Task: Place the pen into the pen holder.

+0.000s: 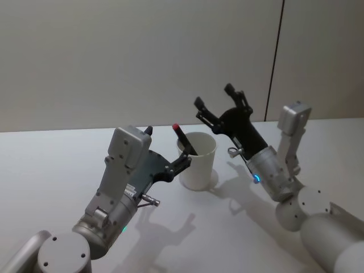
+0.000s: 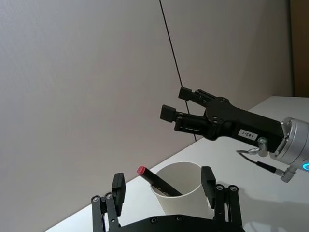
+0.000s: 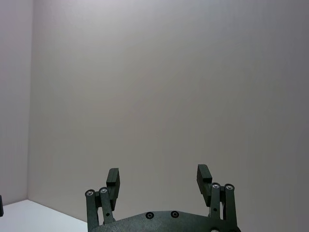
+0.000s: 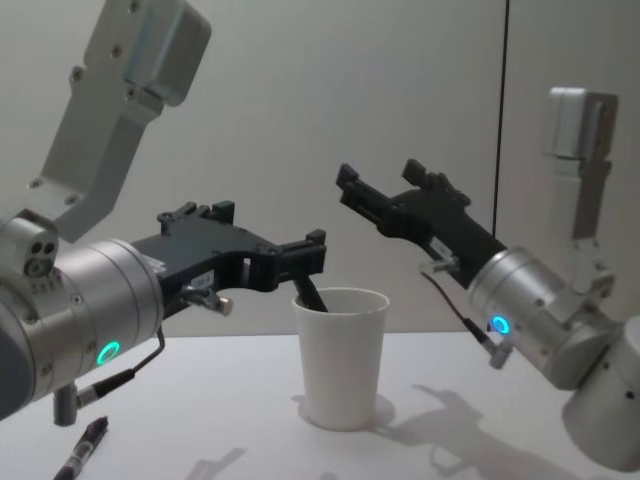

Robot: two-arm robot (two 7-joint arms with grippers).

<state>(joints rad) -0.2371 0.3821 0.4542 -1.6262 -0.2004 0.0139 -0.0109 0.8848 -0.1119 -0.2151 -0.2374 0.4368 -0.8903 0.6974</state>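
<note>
The pen holder, a white tapered cup, stands on the table. A black pen with a red end rests inside it, leaning over the rim toward my left side. My left gripper is open just beside the cup at rim height, its fingers apart and off the pen. My right gripper hangs open and holds nothing, raised above and behind the cup.
A second dark pen lies on the white table near its front left, under my left arm. A plain wall with a dark vertical seam rises behind the table.
</note>
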